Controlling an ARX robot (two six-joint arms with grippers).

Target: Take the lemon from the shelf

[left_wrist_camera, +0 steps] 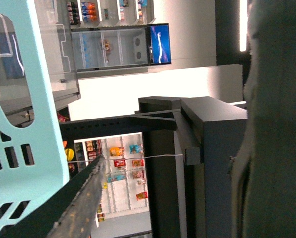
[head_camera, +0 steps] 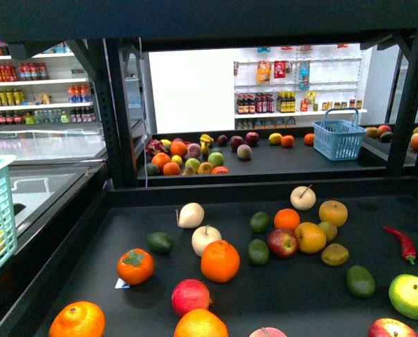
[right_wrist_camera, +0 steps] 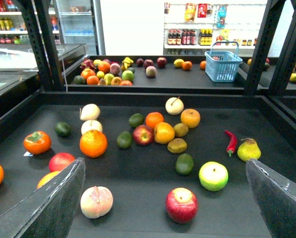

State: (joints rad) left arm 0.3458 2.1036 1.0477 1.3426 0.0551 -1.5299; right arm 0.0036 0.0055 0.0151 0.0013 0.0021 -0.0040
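The right end effector (right_wrist_camera: 168,198) hangs wide open over the shelf (head_camera: 90,281), ready for the likely lemon (head_camera: 310,237); the left's state cannot be told.

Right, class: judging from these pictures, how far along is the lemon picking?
Done: nothing yet; most of the fruit lies on the shelf. In hand: the right claw hangs open and empty over the tray, facing the fruit. Left: settle which of the yellow fruits to take, grasp it, lift it.
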